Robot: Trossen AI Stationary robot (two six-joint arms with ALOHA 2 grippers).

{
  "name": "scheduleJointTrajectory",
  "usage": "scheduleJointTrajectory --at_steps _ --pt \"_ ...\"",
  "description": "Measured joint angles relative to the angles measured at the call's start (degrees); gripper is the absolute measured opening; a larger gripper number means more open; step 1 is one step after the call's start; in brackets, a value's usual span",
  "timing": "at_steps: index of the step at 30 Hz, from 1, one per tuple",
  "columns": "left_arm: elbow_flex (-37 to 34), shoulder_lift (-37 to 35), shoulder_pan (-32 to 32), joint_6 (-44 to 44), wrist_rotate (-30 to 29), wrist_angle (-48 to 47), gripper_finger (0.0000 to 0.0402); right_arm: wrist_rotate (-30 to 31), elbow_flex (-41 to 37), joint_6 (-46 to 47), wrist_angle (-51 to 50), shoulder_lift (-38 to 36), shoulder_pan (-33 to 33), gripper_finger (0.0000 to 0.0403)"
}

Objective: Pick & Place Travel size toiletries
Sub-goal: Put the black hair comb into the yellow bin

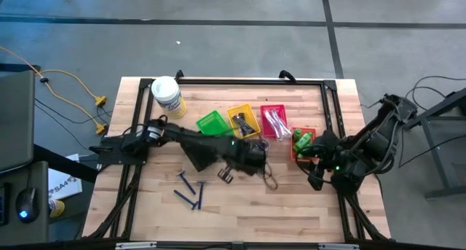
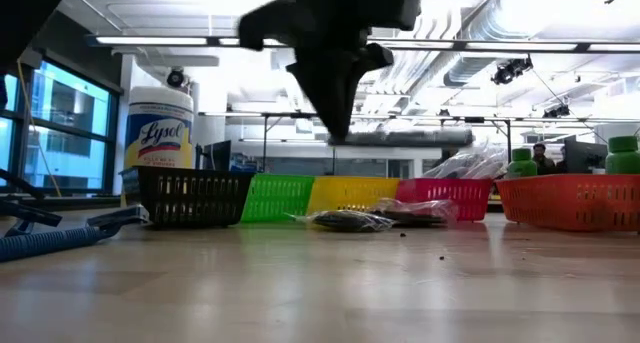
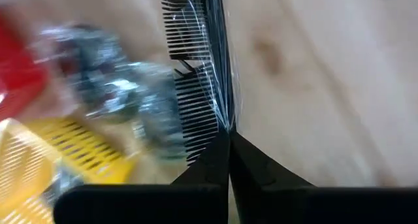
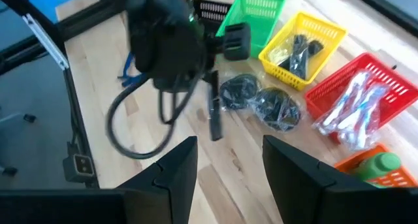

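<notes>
My left gripper hangs over the table's middle, shut on a dark grey comb-like strip in clear wrap, also seen in the right wrist view. Two clear-bagged dark round pieces lie on the table just beyond it, in front of the baskets. Dark blue razors lie on the table at the near left. Green bottles sit in the orange basket, and white packets in the red one. My right gripper is open and empty at the table's right. My left gripper pinches one end of the wrapped strip between its two shut fingers. The fingers point down, and the strip sticks out sideways from their tips, about level. In the low view, fingers and strip hang clear above the table.
A row of small baskets stands at the back: black, green, yellow, red and orange. A white Lysol tub stands at the far left. A dark frame edges the table.
</notes>
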Motion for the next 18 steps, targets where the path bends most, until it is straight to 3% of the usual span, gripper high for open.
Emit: scheduleJointTrajectory --at_steps 8,13,18 --pt "8.3 0.0 8.9 5.1 -5.0 -10.7 0.0 3.3 0.0 -0.4 -0.5 -2.9 0.0 0.0164" --pt "8.4 -0.1 15.5 10.1 -5.4 -14.4 0.0 6.9 0.0 -0.9 -0.5 -3.6 0.0 0.0164" --pt "8.4 -0.1 21.1 15.7 -5.5 -12.1 0.0 8.8 0.0 -1.1 -0.5 -3.9 -0.3 0.0164"
